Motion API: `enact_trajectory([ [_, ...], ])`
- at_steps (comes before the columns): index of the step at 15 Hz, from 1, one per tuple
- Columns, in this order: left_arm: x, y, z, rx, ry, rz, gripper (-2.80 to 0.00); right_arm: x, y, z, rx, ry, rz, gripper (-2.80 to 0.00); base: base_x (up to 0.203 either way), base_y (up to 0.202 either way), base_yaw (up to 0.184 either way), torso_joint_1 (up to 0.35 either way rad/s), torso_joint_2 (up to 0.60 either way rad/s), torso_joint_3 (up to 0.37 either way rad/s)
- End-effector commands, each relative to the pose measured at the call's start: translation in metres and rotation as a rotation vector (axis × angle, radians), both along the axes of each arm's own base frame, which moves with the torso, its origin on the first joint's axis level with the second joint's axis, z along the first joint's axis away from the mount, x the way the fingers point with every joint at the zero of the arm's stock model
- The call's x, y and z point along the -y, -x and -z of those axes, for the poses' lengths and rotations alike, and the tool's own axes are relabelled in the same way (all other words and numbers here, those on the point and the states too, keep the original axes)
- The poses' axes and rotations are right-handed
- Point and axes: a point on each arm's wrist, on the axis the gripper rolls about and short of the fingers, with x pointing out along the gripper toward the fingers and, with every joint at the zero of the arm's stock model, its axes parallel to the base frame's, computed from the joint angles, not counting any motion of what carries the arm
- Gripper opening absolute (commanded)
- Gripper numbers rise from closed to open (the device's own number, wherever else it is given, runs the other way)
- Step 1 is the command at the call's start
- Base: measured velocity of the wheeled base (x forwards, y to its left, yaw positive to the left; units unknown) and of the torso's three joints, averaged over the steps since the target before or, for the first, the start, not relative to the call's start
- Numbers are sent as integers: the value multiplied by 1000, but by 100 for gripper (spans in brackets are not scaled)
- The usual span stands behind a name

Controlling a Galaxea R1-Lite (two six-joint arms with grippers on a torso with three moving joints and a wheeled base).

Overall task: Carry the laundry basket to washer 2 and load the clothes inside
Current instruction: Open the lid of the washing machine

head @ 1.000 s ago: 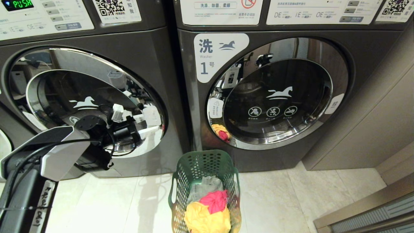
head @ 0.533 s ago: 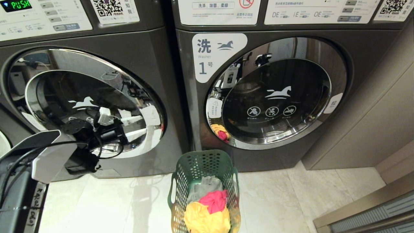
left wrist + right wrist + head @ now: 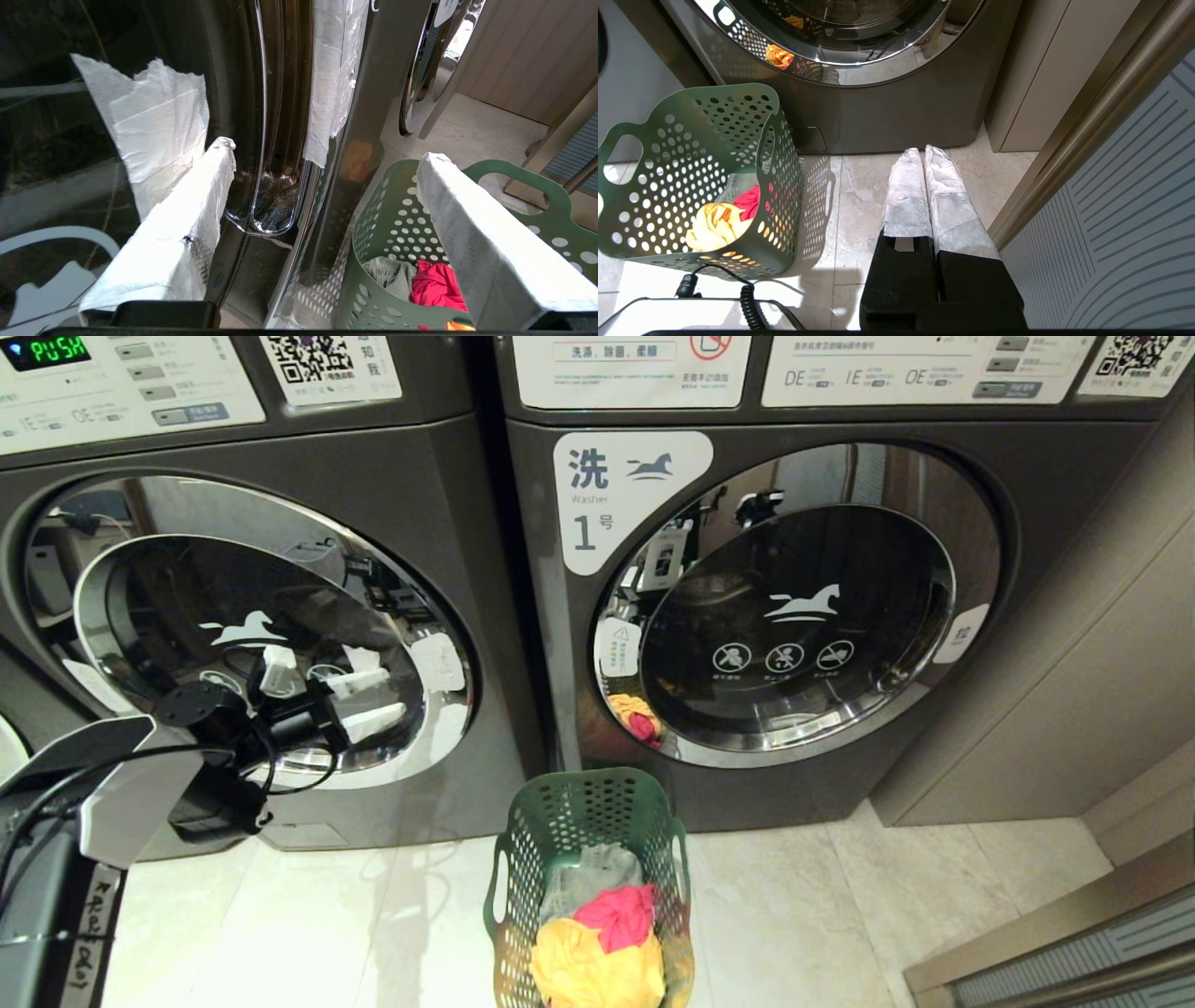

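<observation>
Bright indoor light, sharp frames – glare on chrome door rims (image 3: 439, 644), basket (image 3: 691, 154) shadow on floor (image 3: 859, 186)

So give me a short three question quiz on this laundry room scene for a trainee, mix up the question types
1. True or false: the laundry basket stands on the floor in front of the washer labelled 1.
2. Multiple choice: the left gripper is A) shut on a garment, B) open, in front of the chrome door of the washer on the left, C) inside the basket.
3. Fill in: in the basket, the pink-red garment lies between the grey garment and the ______ garment.

Key: 1 true; 2 B; 3 yellow.
</observation>
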Motion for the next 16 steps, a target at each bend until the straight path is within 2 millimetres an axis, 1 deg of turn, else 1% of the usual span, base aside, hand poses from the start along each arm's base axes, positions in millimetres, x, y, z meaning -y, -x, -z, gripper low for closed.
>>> enact_trajectory([
  [1,1,10,-16,3,-3,3,0,0,0,0,0,0,-2,-280,0,0,0,0,0,0],
  [3,7,33,-30,-48,9,4,0,0,0,0,0,0,-1,-280,0,0,0,0,0,0],
  [4,11,48,-37,-79,16,5,0,0,0,0,-1,0,-1,-280,0,0,0,0,0,0],
  [6,20,86,-57,-128,27,6,0,0,0,0,-1,0,-1,-280,0,0,0,0,0,0],
  [8,30,128,-74,-173,38,8,0,0,0,0,-2,0,-1,-280,0,0,0,0,0,0],
  [9,34,145,-78,-190,42,8,0,0,0,0,0,0,-1,-280,0,0,0,0,0,0],
  [10,38,157,-78,-209,45,10,0,0,0,0,-1,0,-1,-280,0,0,0,0,0,0],
  [11,40,160,-76,-213,42,13,0,0,0,0,-1,0,-1,-280,0,0,0,0,0,0],
  [12,41,155,-69,-213,35,16,0,0,0,0,-2,0,-1,-280,0,0,0,0,0,0],
  [14,42,136,-45,-205,9,21,0,0,0,0,0,0,-1,-280,0,0,0,0,0,0],
  [15,42,126,-37,-186,-4,21,0,0,0,0,0,0,-1,-280,0,0,0,0,0,0],
  [16,41,114,-34,-154,-15,18,0,0,0,0,-1,0,-1,-280,0,0,0,0,0,0],
])
